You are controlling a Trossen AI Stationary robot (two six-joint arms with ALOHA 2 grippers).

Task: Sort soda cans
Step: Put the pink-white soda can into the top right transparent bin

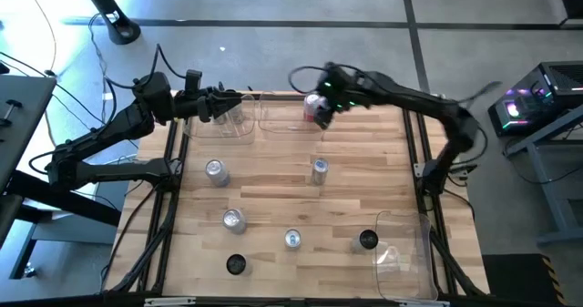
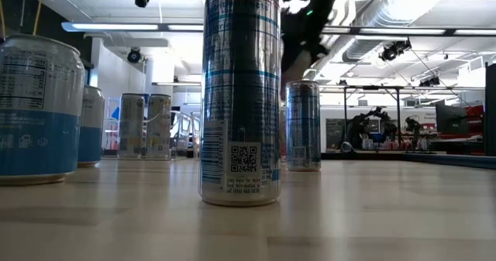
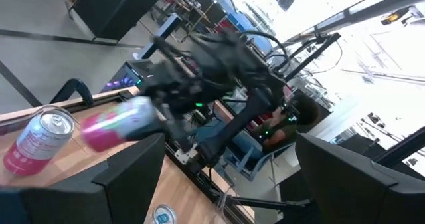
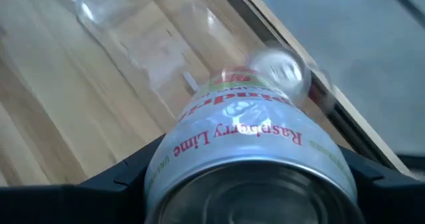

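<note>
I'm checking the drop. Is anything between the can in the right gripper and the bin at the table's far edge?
Nothing visible blocks it. The right gripper holds the raspberry lime can over the far-edge clear bin, where another pink can already stands close by.

Robotics lab: exposed ceiling ducts (image 2: 403, 17), strip lights, concrete floor (image 1: 273, 2), lit computer (image 1: 533, 102), distant robot rig (image 2: 372, 125).

I grip a pink-and-silver Raspberry Lime can (image 4: 249, 159) tilted above the table's far edge. Another pink can (image 3: 38, 141) stands there. Six more cans stand scattered nearer, two black-topped (image 1: 236, 264).
</note>
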